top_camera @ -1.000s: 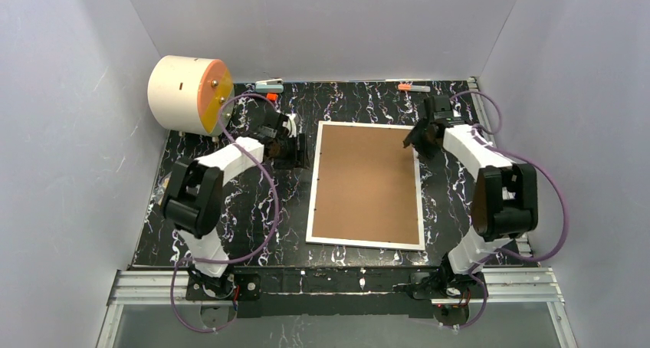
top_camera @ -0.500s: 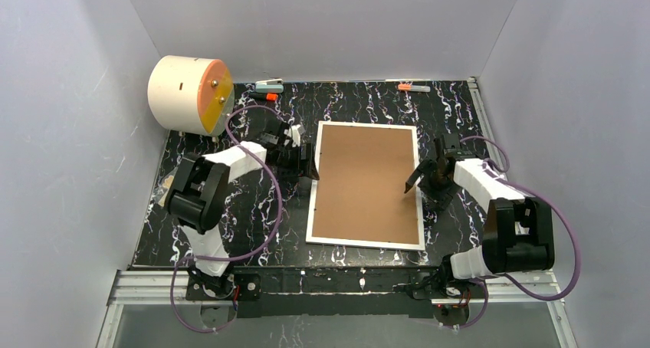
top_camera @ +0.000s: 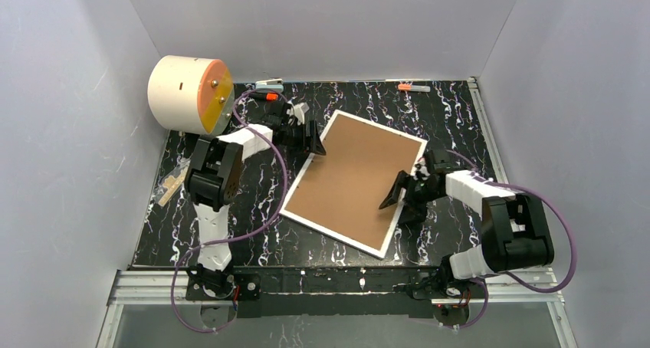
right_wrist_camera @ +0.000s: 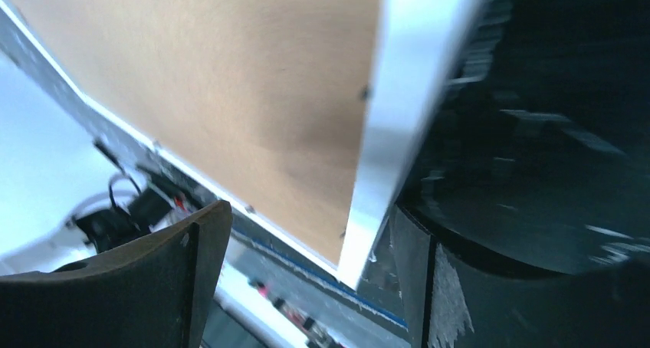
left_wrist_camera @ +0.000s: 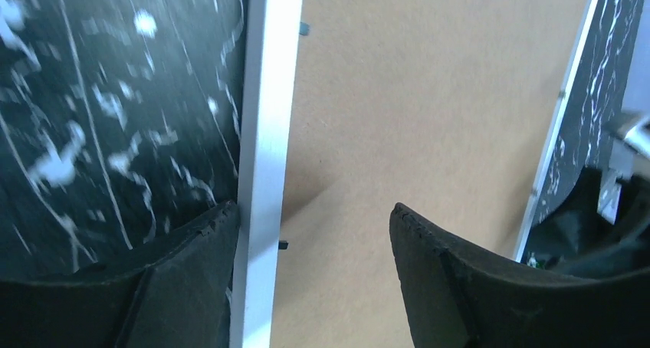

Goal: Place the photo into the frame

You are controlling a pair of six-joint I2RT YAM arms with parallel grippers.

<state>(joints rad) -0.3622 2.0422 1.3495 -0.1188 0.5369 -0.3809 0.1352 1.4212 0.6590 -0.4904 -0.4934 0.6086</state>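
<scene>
Two arms, one frame. Top view: the frame [top_camera: 354,181] lay brown back up on the black marbled table [top_camera: 460,118], turned askew where a second earlier it sat square. The left gripper [top_camera: 313,142] stood at its left edge, part way down from the far corner. The right gripper [top_camera: 400,195] had drawn nearer along the right edge, elbow folded low. Bare table showed on every side of the frame.

Left wrist view: fingers [left_wrist_camera: 184,287] spread, white frame edge between them, one finger just against its outer side.

Right wrist view: fingers [right_wrist_camera: 153,279] spread astride the white edge near a corner, not pinching it.
</scene>
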